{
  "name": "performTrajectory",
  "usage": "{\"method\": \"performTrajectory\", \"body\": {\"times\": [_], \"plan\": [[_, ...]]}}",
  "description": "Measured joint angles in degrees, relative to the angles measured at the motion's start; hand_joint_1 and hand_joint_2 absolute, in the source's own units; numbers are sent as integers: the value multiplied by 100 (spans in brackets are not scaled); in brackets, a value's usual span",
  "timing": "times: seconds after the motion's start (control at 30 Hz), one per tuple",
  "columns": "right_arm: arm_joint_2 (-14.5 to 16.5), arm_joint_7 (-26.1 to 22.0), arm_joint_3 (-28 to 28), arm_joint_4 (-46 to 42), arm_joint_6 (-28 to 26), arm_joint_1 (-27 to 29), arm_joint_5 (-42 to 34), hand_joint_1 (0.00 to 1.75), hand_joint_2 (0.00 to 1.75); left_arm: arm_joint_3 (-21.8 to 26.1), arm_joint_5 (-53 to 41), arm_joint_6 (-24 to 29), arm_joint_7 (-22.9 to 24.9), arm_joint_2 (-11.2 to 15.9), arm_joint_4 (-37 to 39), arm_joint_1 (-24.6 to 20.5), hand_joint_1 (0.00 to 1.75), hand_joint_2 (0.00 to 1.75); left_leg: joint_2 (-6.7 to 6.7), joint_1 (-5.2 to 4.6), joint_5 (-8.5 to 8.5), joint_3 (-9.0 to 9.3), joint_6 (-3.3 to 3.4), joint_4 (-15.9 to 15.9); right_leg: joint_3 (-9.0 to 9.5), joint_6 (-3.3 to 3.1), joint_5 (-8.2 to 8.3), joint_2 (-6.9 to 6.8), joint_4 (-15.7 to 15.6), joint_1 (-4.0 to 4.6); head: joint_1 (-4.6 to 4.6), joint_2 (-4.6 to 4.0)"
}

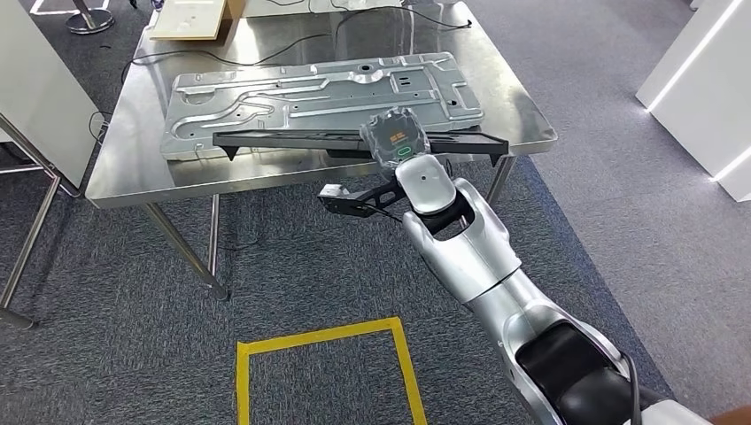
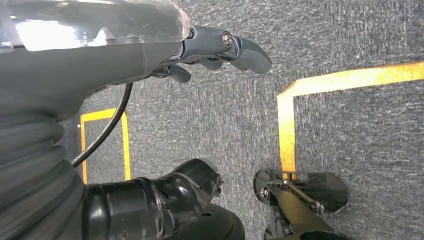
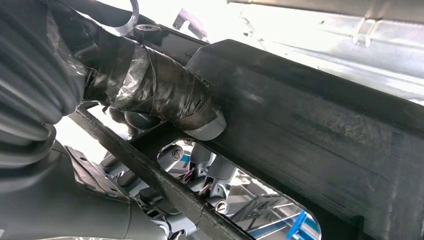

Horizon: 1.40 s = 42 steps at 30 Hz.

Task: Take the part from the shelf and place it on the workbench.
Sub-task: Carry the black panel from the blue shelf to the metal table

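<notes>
The long black bar-shaped part [image 1: 292, 139] lies across the near edge of the shiny stainless-steel workbench [image 1: 124, 168], in front of the large grey stamped sheet-metal panel [image 1: 319, 93] that rests flat on the same workbench. One end of the part stops just short of the workbench's near right corner. The right hand [image 1: 400, 142], at the end of the silver right arm [image 1: 478, 266], sits over the middle of the part; in the right wrist view its tape-wrapped thumb [image 3: 175, 107] presses against the part's dark face [image 3: 310, 130] and light grey fingers show beneath an opening in it, so the hand grips the part. Whether the part already bears on the workbench I cannot tell. A flat cardboard piece [image 1: 190, 18] lies at the workbench's far edge. The left hand [image 2: 220, 50] hangs above grey carpet [image 2: 225, 120] marked with yellow tape lines [image 2: 287, 130], fingers loosely curled and holding nothing
</notes>
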Motion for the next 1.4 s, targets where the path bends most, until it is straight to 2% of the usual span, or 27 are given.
{"method": "performTrajectory", "body": {"times": [0.1, 0.17, 0.23, 0.3, 0.33, 0.37, 0.4, 0.43, 0.47, 0.5, 0.53, 0.57, 0.63, 0.67, 0.7, 0.73, 0.8, 0.83, 0.87, 0.9, 0.97, 1.0, 1.03, 1.07, 1.2, 1.4], "plan": [[-8, -40, 26, 69, -24, 9, -57, 175, 175, 0, 7, -40, 1, 14, -1, -3, 0, 175, 13, 0, 18, 23, 97, -90, -5, 64, 82, 1, 9, -4, 0, 0], [-17, -56, 42, 103, -43, 11, -85, 175, 175, 0, -9, -40, 2, 15, 0, -2, 0, 175, 25, 29, 7, 108, 167, -197, -102, 87, 57, -52, 178, 7, 2, -1], [-24, -65, 54, 130, -72, 13, -93, 175, 175, 0, -34, -34, 12, 18, 0, 1, 0, 175, 44, 42, -28, 181, 214, -243, -412, 110, -164, -108, 701, 1, 2, -2], [-26, -72, 57, 159, -91, 44, -95, 175, 175, 0, -57, -24, 37, 22, -1, 9, 0, 175, 71, 46, -71, 235, 212, -240, -840, 132, -392, -127, 1369, -21, 1, -2], [-27, -75, 57, 173, -92, 70, -96, 175, 175, 0, -69, -20, 49, 24, -1, 15, 0, 175, 80, 51, -103, 278, 193, -237, -971, 141, -387, -138, 1523, -37, 1, -2], [-28, -79, 58, 186, -95, 93, -98, 175, 175, 0, -81, -16, 61, 23, -1, 20, 0, 175, 83, 60, -142, 336, 166, -234, -993, 149, -271, -153, 1464, -53, 1, -2], [-32, -83, 59, 197, -97, 110, -102, 175, 175, 0, -91, -14, 68, 22, -1, 24, 0, 175, 86, 72, -193, 409, 132, -230, -902, 154, -73, -172, 1188, -66, 1, -2], [-40, -86, 59, 204, -102, 121, -106, 175, 175, 0, -99, -9, 74, 21, -1, 31, 0, 175, 89, 82, -256, 475, 94, -228, -752, 153, 176, -204, 778, -75, 2, -2], [-49, -89, 59, 217, -115, 126, -112, 175, 175, 0, -102, -4, 78, 20, -1, 35, 0, 175, 96, 88, -308, 538, 56, -213, -627, 136, 351, -237, 418, -62, -3, -2], [-59, -93, 60, 230, -131, 127, -121, 175, 175, 0, -104, 2, 80, 21, 0, 35, 0, 175, 106, 92, -349, 562, 12, -201, -537, 95, 458, -260, 153, -40, -2, -2], [-66, -98, 64, 239, -152, 137, -132, 175, 175, 0, -109, 10, 80, 22, 0, 30, 0, 175, 119, 91, -374, 568, -30, -191, -507, 47, 505, -272, 21, -14, -1, -2], [-70, -103, 68, 249, -172, 149, -143, 175, 175, 0, -114, 16, 77, 22, -1, 20, 0, 175, 130, 91, -378, 574, -65, -181, -511, -11, 469, -268, 16, 16, -1, -1], [-90, -109, 75, 251, -192, 183, -158, 175, 175, 0, -136, 24, 64, 22, 0, 3, 0, 175, 134, 93, -318, 513, -143, -46, -441, -104, 432, -244, -26, 11, 7, 1], [-101, -109, 77, 256, -199, 194, -161, 175, 175, 0, -147, 25, 55, 22, 0, 1, 0, 175, 123, 99, -250, 402, -177, 165, -381, -141, 402, -237, -60, -4, 7, 1], [-108, -109, 79, 261, -208, 202, -163, 175, 175, 0, -156, 25, 45, 22, 0, 2, 0, 175, 112, 108, -208, 218, -212, 470, -314, -171, 379, -228, -106, -24, 8, 1], [-110, -111, 85, 268, -216, 209, -166, 175, 175, 0, -159, 25, 34, 21, -1, 2, 0, 175, 103, 124, -239, -13, -236, 814, -254, -190, 353, -218, -143, -35, 5, 1], [-110, -113, 97, 289, -229, 232, -172, 175, 175, 0, -161, 24, 17, 21, -1, 3, 0, 175, 98, 150, -548, -439, -277, 1314, -155, -209, 280, -195, -165, -41, 6, 1], [-111, -114, 102, 301, -232, 249, -174, 175, 175, 0, -161, 23, 13, 21, -1, 4, 0, 175, 98, 159, -683, -572, -290, 1386, -105, -206, 235, -181, -159, -41, 5, 2], [-111, -114, 103, 312, -236, 262, -175, 175, 175, 0, -159, 23, 13, 21, -1, 7, 0, 175, 99, 165, -692, -634, -296, 1310, -54, -202, 187, -168, -146, -42, 5, 1], [-111, -114, 104, 320, -240, 267, -175, 175, 175, 0, -158, 23, 13, 22, -1, 9, 0, 175, 99, 169, -532, -619, -296, 1081, -3, -193, 139, -155, -130, -44, 6, 1], [-111, -115, 106, 326, -257, 260, -175, 175, 175, 0, -157, 23, 14, 24, -1, 13, 0, 175, 98, 167, 49, -447, -280, 379, 86, -158, 54, -138, -99, -46, 7, 1], [-111, -115, 106, 327, -267, 251, -175, 175, 175, 0, -157, 23, 14, 25, -1, 10, 0, 175, 97, 153, 233, -374, -260, 98, 109, -131, 26, -131, -92, -45, 7, 1], [-111, -115, 107, 328, -276, 243, -175, 175, 175, 0, -157, 23, 14, 25, -1, 3, 0, 175, 95, 137, 346, -328, -232, -68, 118, -99, 5, -128, -90, -41, 8, 1], [-111, -115, 108, 330, -283, 238, -175, 175, 175, 0, -157, 22, 14, 25, -1, 0, 0, 175, 91, 131, 369, -316, -217, -121, 119, -86, -19, -128, -81, -29, 9, 1], [-111, -120, 109, 331, -291, 234, -175, 175, 175, 0, -158, 23, 23, 19, -1, 3, 0, 175, 60, 118, 430, -290, -220, -135, 138, -201, -33, -139, -93, -17, 8, 0], [-111, -123, 109, 332, -297, 232, -175, 175, 175, 0, -170, 24, 31, 19, -1, -3, 0, 175, 32, 103, 401, -291, -153, -134, 186, -195, -33, -166, -173, -21, 9, 1]]}}
